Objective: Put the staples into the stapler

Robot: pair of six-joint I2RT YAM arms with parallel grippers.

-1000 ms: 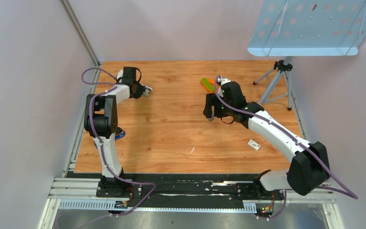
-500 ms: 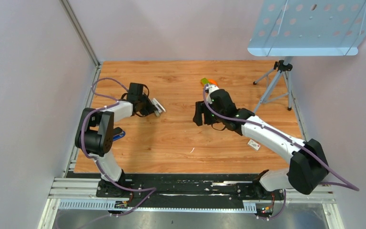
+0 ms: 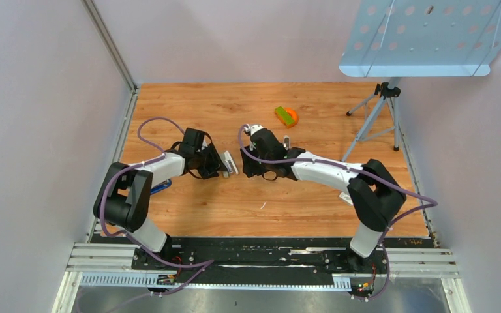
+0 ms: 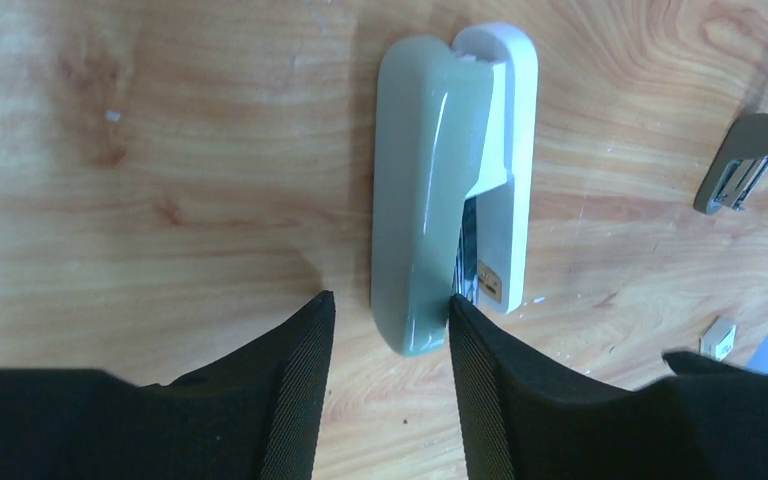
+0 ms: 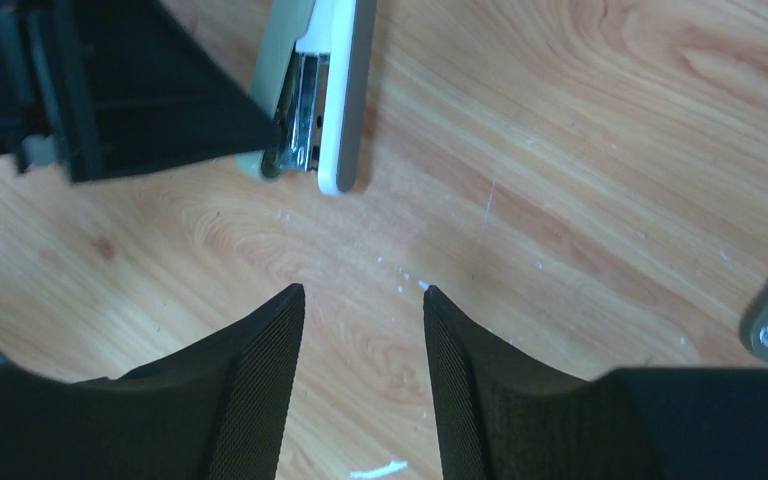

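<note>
Now both arms meet mid-frame in top view. Stapler (image 4: 440, 170) lies on bench (image 5: 580, 150), upper centre of left wrist view, near end between fingers of left gripper (image 4: 390, 300): jaws spread, gap showing on one side, not clamped. Right gripper (image 5: 361, 292) hovers just beside, jaws spread, nothing between, bare wood below. Staples: not made out in any view. Step looks like securing stapler before opening. Next move likely calls for left gripper pinching stapler body, right lifting grey top.
</note>
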